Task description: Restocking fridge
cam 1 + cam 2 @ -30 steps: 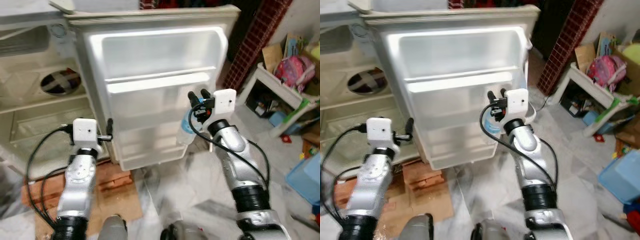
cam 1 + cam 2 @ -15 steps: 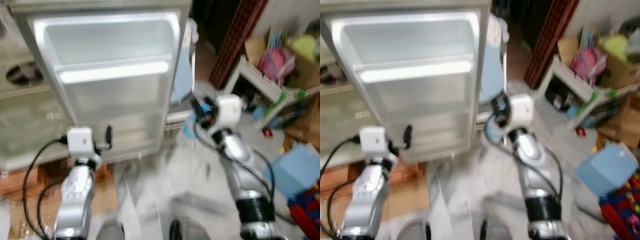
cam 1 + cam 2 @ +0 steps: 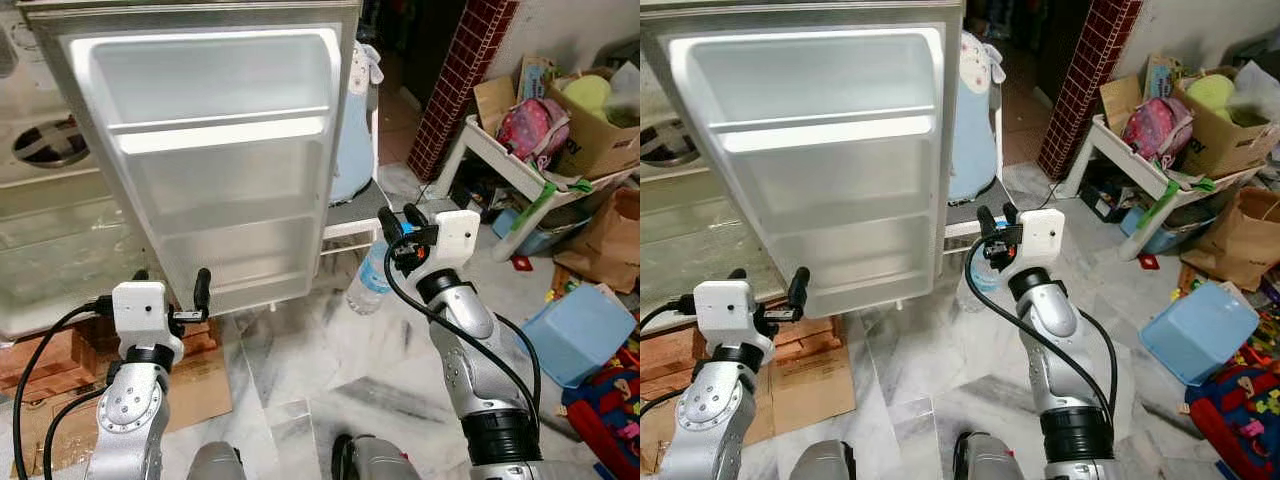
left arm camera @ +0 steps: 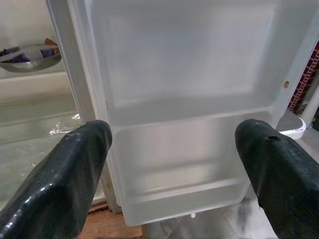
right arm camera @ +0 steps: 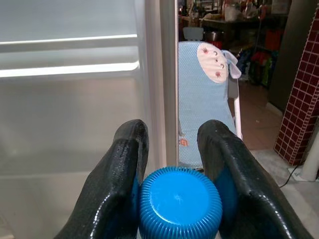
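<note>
The bottle hangs from the right gripper, clear plastic with a blue cap, out past the edge of the open door and above the floor. The two black fingers are closed on the cap itself, which looks the sensible place: the cap is stiff, while the thin body would likely dent and slip if squeezed. It looks light, though it may swing. The left gripper is spread wide and empty, near the lowest door shelf.
</note>
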